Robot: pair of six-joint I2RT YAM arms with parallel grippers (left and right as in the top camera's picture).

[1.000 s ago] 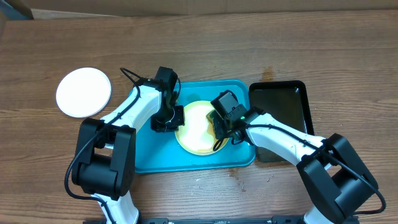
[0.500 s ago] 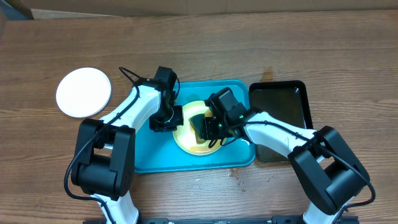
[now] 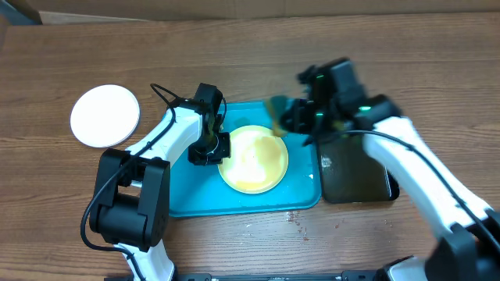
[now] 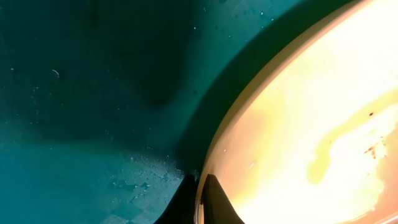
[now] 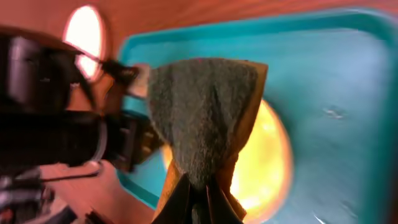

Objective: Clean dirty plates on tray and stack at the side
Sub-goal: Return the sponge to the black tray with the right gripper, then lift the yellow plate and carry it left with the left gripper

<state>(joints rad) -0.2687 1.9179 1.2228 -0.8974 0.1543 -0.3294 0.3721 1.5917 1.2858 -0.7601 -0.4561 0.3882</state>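
Overhead: the yellow-green plate point(image 3: 253, 159) sits mid turquoise tray point(image 3: 183, 199), left gripper point(image 3: 212, 148) at its left rim, right gripper point(image 3: 293, 117) hanging over the tray's far right corner. Left wrist: jaws pinch that rim. Right wrist: jaws clamp a sponge point(image 5: 205, 106); plate below, slightly rightward.

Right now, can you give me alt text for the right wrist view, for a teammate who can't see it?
The right gripper pinches a folded green scouring sponge in front of the turquoise tray and its pale yellow plate. The left arm stands at the plate's left side, a white plate beyond it; the picture is blurred.
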